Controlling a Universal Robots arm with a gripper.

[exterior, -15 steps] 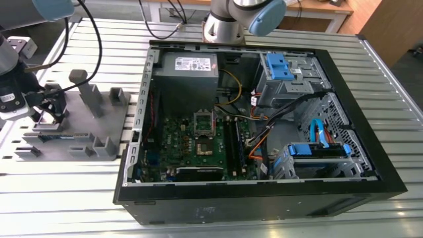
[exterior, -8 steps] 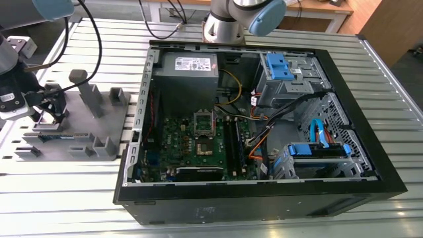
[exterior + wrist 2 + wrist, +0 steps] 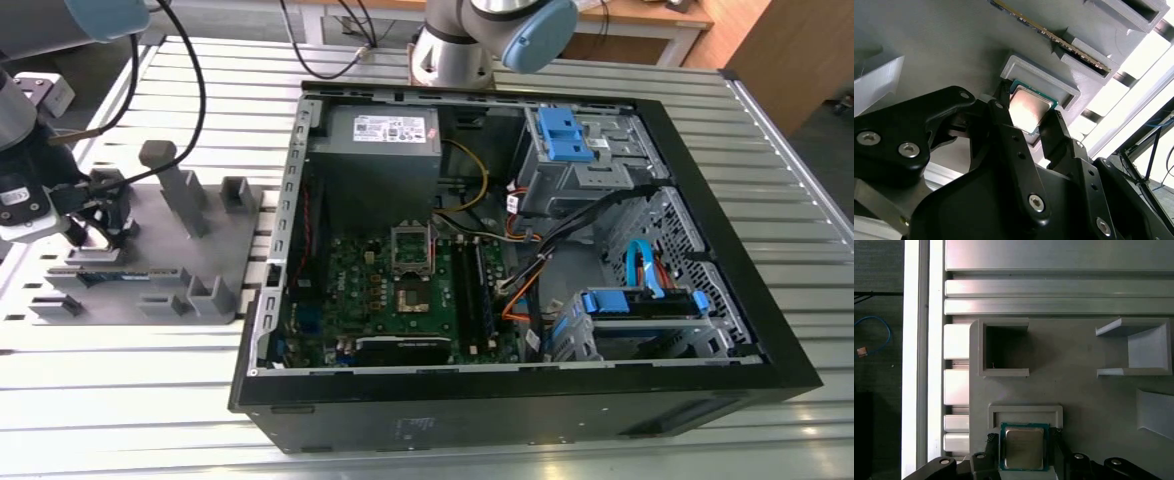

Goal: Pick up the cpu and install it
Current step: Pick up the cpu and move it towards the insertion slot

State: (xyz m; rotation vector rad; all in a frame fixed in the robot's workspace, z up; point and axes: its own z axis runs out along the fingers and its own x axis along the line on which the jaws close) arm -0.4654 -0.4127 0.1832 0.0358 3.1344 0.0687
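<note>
The cpu (image 3: 1024,447) is showing up in both wrist views as a small flat square with a pale silvery metal top, catching a soft glare, and a thin dark green rim. It is lying flat on the grey parts fixture (image 3: 1089,400), tucked just beside a low raised frame (image 3: 1025,411) that is wrapping around one of its sides. My claw (image 3: 1024,456) is reaching down over it, and my two black fingers (image 3: 1059,452) are about half open, closing in on two opposite edges of the chip, so I am not yet gripping it while it is sitting on the fixture. In the exterior view I am working at the exterior view's left, over that fixture on the slatted metal table (image 3: 134,400), well apart from the open computer case (image 3: 747,330) and its green motherboard (image 3: 387,300) at the exterior view's right.
</note>
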